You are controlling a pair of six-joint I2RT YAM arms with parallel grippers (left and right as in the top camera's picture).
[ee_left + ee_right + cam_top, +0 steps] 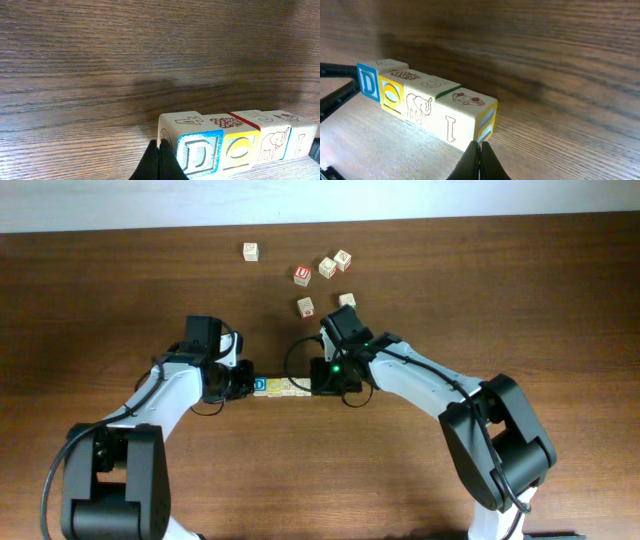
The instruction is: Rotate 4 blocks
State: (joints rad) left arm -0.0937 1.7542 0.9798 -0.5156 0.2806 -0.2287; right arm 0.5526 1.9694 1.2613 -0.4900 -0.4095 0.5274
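Note:
Four blocks lie in a tight row on the table between my two grippers. The blue "D" block (260, 385) (200, 152) (368, 82) is the left end. After it come the yellow block (274, 386) (240, 149) (391, 95), the pale elephant block (288, 387) (272, 142) (417, 107) and the pale "I" block (301, 388) (302, 140) (452, 125). My left gripper (247, 383) (159, 150) is shut, its tip against the D block's outer side. My right gripper (318, 385) (479, 150) is shut, its tip at the I block's end face.
Several loose cubes lie toward the back of the table: one alone (250, 251), a red "U" cube (302, 274), two beside it (327, 267) (343, 259), and two nearer ones (306, 307) (347, 301) just behind the right wrist. Bare wood surrounds the row.

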